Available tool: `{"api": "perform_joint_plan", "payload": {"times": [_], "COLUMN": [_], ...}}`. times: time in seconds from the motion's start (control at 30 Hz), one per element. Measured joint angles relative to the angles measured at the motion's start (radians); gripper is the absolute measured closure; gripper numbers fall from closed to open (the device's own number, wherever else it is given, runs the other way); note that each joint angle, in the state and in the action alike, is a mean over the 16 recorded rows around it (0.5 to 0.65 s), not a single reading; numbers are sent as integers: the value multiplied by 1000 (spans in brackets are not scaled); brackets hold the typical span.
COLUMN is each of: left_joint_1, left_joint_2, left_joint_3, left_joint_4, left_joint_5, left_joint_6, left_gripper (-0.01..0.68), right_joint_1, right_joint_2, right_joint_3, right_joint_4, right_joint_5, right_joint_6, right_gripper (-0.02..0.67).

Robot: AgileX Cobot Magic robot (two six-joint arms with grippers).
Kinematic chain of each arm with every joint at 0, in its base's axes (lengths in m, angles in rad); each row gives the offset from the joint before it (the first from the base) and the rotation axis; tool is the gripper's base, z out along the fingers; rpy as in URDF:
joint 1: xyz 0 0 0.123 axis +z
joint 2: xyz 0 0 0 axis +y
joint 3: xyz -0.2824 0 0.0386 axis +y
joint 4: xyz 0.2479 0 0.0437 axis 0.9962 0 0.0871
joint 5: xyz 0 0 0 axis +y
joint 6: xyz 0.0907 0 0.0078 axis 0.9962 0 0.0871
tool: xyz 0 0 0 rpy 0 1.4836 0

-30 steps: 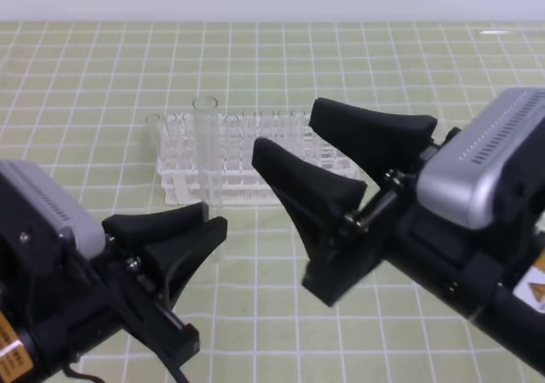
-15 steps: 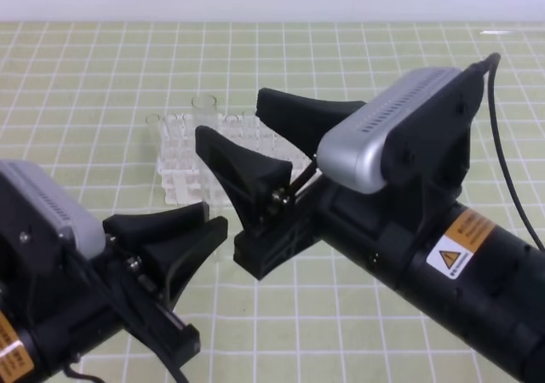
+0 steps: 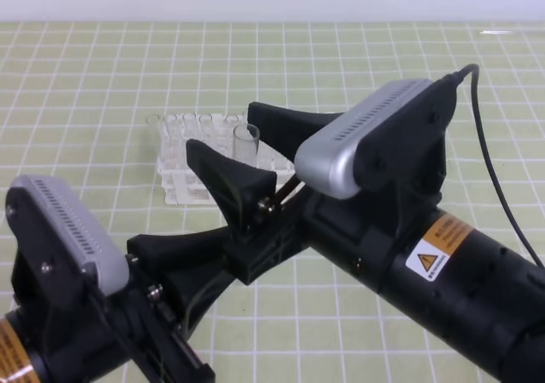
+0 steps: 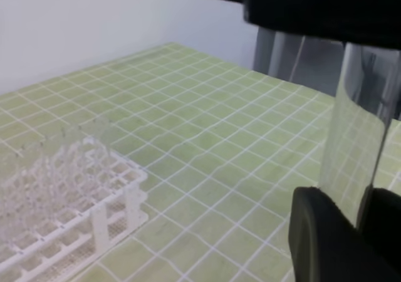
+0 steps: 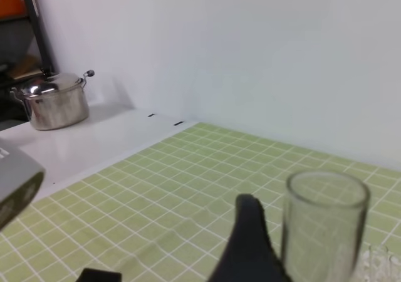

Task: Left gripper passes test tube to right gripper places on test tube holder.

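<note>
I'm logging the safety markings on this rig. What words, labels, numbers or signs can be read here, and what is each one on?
No words or numbers are readable.
Black warning triangle with exclamation mark on an orange label, on the right arm; the print beside it is too blurred to read.
Orange label on the left arm: cut off at the frame edge, print unreadable.
Test tube, test tube holder, steel pot: no visible markings.

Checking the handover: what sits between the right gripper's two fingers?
The test tube stands upright between the right gripper's spread fingers, seen in the high view.
</note>
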Motion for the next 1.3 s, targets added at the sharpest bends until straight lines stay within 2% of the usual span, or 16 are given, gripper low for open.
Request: {"api": "perform_joint_plan", "payload": {"times": [0.43,0.7,0.97,1.3], "left_joint_1": [-17,-18,-17,-17], "left_joint_2": [0,0,0,0], "left_joint_3": [0,0,0,0], "left_joint_4": [-2,-3,-4,-5], "left_joint_5": [1,-2,-8,-3], "left_joint_6": [-40,-50,-50,-50], "left_gripper": [620,636,653,627], "right_joint_1": [0,0,0,0], "right_joint_2": [9,10,11,12], "right_joint_3": [0,0,0,0], "right_joint_4": [2,2,2,-10], "right_joint_5": [-4,-9,-9,-8], "right_joint_6": [19,30,30,33], "right_gripper": [194,210,275,399]}}
